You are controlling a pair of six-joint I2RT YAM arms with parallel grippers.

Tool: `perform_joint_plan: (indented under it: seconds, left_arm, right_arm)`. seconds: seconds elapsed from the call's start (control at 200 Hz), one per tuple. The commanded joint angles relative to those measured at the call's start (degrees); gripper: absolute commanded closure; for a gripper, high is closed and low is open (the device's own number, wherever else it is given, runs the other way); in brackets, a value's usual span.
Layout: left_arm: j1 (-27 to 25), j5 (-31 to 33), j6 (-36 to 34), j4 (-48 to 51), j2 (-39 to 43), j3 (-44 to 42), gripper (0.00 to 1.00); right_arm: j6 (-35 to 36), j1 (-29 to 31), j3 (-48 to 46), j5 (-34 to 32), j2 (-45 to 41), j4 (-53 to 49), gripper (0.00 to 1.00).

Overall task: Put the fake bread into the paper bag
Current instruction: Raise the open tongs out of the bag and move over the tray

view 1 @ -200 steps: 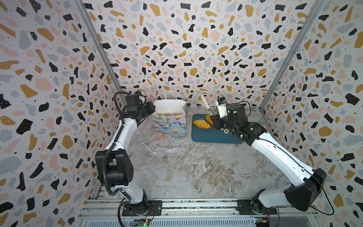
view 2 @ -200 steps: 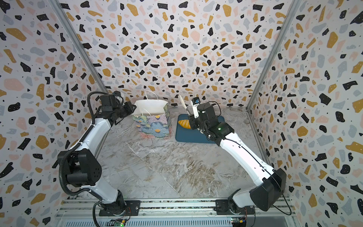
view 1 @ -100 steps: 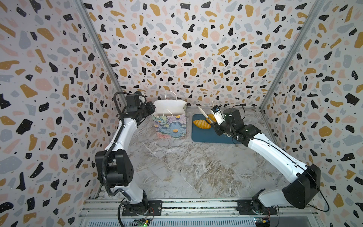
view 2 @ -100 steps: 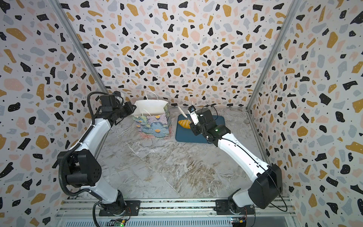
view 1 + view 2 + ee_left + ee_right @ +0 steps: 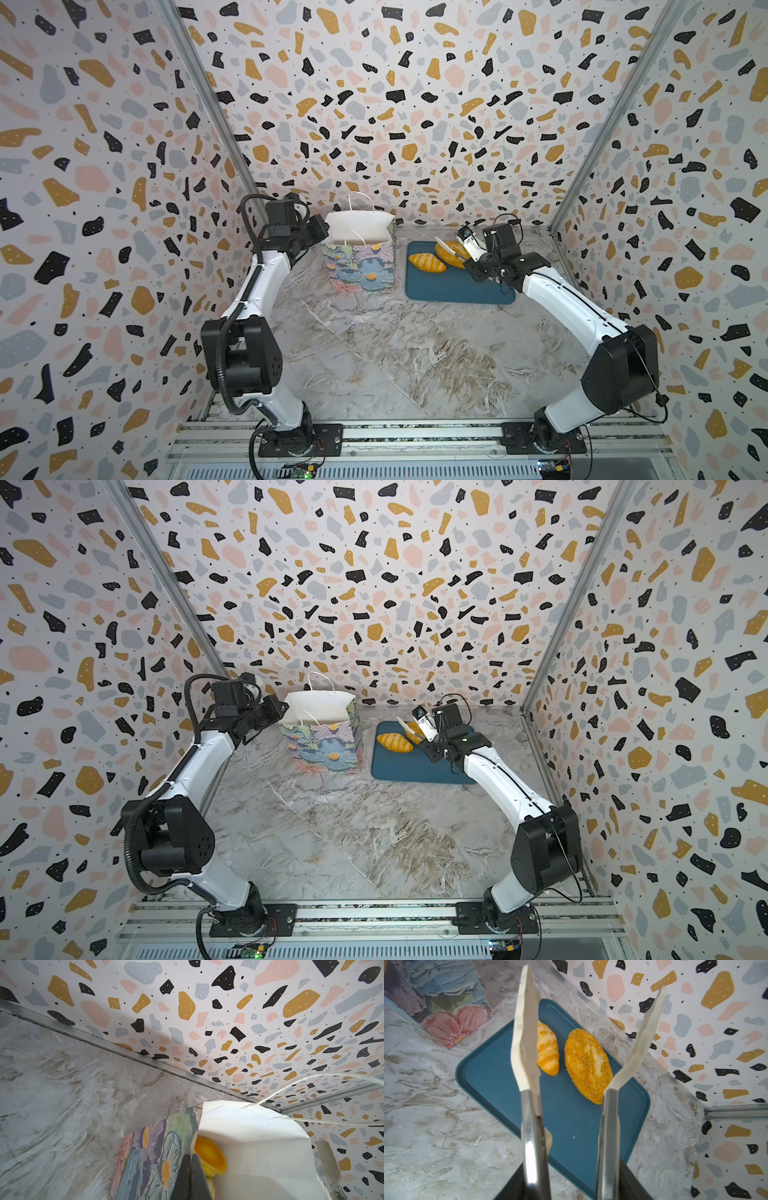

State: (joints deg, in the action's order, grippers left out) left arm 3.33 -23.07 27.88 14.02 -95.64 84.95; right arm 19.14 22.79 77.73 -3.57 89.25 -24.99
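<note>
the paper bag (image 5: 360, 266) stands upright on the marbled table (image 5: 395, 353), just beside the dark-teal tray (image 5: 457, 287). the left gripper (image 5: 321, 232) is at the bag's left rim; in the left wrist view its dark fingers (image 5: 190, 1176) are pressed together on the edge of the bag's wall. inside the white interior, glossy yellow bread (image 5: 209, 1159) lies against that wall. two breads lie on the tray, near each other but apart: a striped croissant (image 5: 427, 262) and a speckled loaf (image 5: 451, 254). the right gripper (image 5: 455, 246) hangs above them, and its long pale-tipped fingers (image 5: 525, 1043) are spread apart with nothing between them, one on each side of the loaf in the right wrist view.
</note>
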Motion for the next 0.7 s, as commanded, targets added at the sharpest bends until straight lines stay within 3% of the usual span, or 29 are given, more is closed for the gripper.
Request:
perform_joint_plan:
  seconds: [0.0,0.531,0.696]
  left_arm:
    - [0.3,-0.9,-0.2,-2.6,1.8,-0.7,1.00]
    - [0.3,-1.5,0.5,-3.0,1.7,-1.0,1.00]
    - [0.3,-1.6,0.6,-3.2,1.9,-1.1,1.00]
  right_arm:
    - [4.7,-1.3,3.1,1.0,-0.1,-0.1,0.46]
    - [17.2,-8.6,6.1,2.3,5.3,-5.4,0.45]
    - [17.9,-11.9,7.4,5.0,9.2,-6.5,0.45]
